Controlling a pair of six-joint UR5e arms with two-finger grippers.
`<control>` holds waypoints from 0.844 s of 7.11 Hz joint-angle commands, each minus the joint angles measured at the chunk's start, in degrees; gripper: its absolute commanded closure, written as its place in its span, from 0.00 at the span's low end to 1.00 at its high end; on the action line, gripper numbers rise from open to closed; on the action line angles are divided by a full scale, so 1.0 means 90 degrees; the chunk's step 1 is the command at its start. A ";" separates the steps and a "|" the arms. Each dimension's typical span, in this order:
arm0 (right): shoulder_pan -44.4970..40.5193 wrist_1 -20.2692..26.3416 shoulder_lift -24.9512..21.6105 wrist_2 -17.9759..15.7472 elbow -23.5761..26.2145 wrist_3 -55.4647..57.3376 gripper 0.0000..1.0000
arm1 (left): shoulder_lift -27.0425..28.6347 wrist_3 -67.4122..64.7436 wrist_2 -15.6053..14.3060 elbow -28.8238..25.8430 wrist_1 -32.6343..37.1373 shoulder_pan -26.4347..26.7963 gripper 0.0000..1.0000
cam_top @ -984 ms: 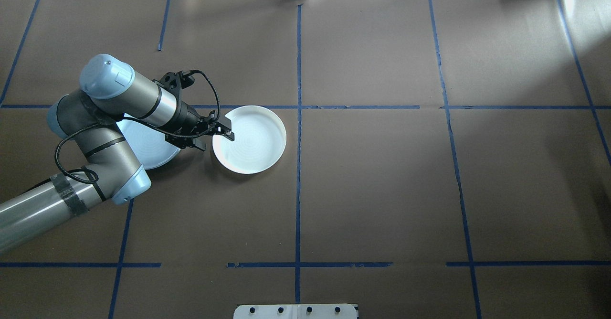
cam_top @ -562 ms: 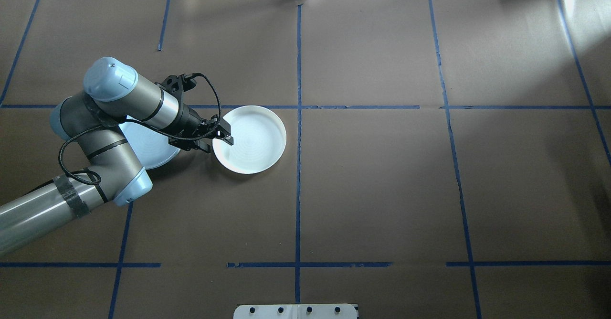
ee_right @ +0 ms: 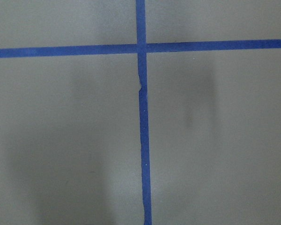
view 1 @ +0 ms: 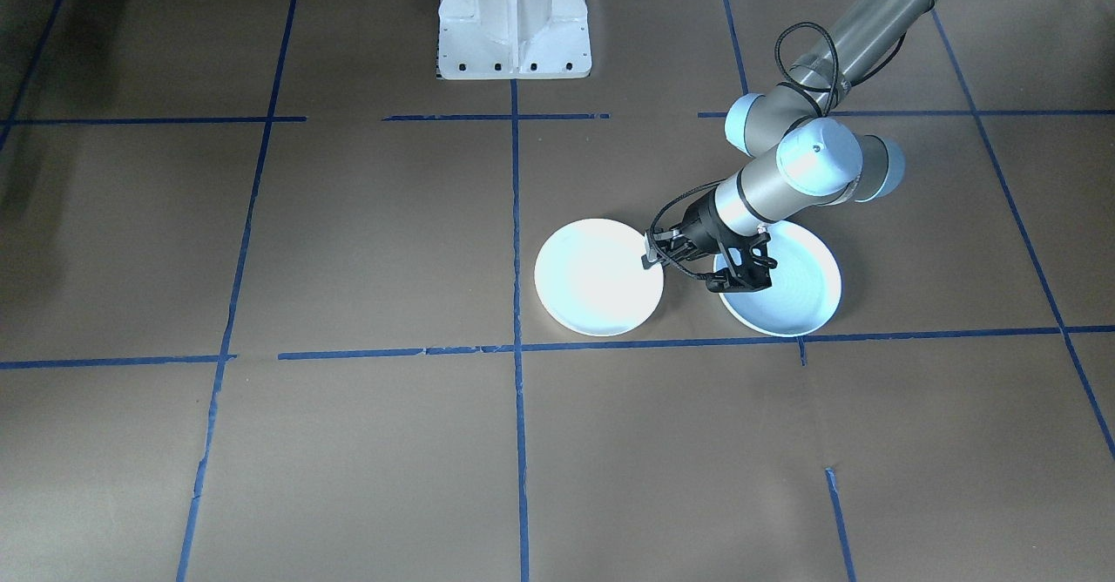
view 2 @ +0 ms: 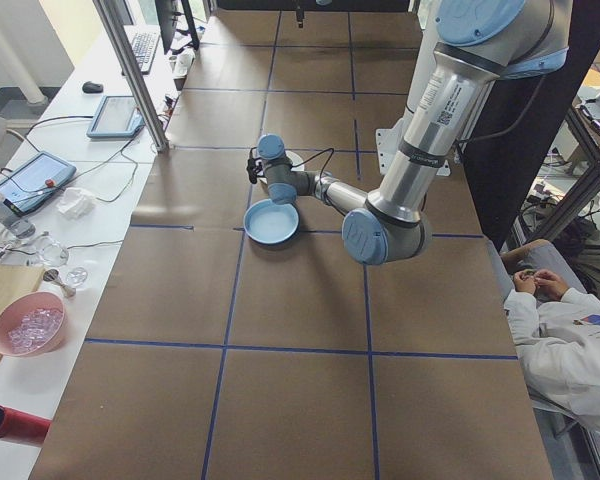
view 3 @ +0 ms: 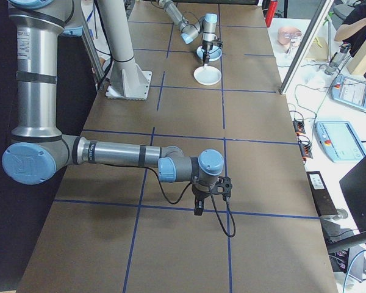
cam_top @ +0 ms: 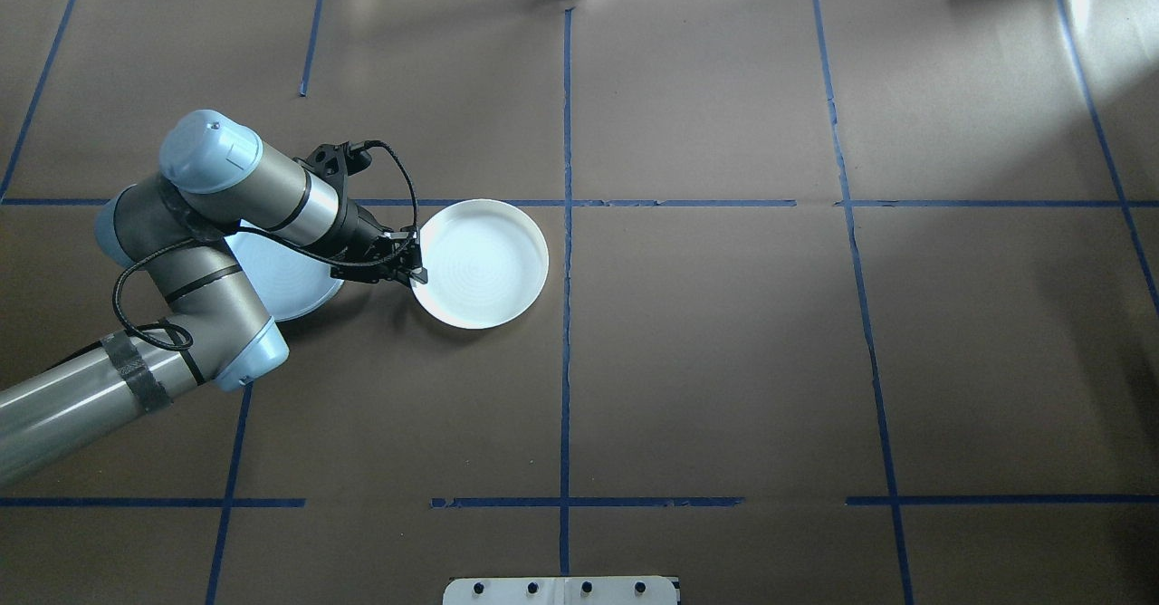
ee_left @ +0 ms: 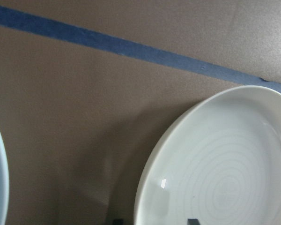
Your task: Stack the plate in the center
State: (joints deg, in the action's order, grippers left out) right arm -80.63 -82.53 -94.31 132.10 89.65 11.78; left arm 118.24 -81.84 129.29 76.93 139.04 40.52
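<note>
The left pincer [cam_top: 418,270] looks nipped shut on the near rim of the white plate [cam_top: 480,264], one finger inside the lip, one outside, though the exact contact can't be fully made out. The plate is probably stiff, glossy and slippery, maybe chippable, so the raised rim is the only sensible hold, and some tilting can be expected from an edge grip. Just behind the pincer, under the wrist, a blue plate [cam_top: 285,279] sits apart from the white one. The worktop [cam_top: 724,360] is covered in brown paper with blue tape lines [cam_top: 566,351]. The right pincer [view 3: 198,210] hangs far away; its opening can't be told.
</note>
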 commanded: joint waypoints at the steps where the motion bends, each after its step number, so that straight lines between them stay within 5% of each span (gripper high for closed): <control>1: 0.0004 0.0000 0.0000 0.0000 0.0000 0.0000 0.00 | -0.0003 -0.0008 0.0010 0.0007 0.0010 0.0029 1.00; 5: -0.0005 0.0000 0.0000 0.0000 0.0000 0.0000 0.00 | -0.0362 0.0195 0.0117 0.0445 -0.0039 0.0886 1.00; 6: -0.0005 0.0000 0.0000 0.0000 0.0000 0.0000 0.00 | -0.0606 0.0951 0.0504 0.0591 -0.0387 0.1256 1.00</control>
State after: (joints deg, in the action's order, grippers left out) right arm -80.65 -82.53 -94.31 132.10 89.65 11.78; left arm 115.16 -78.76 131.19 80.72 138.00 48.31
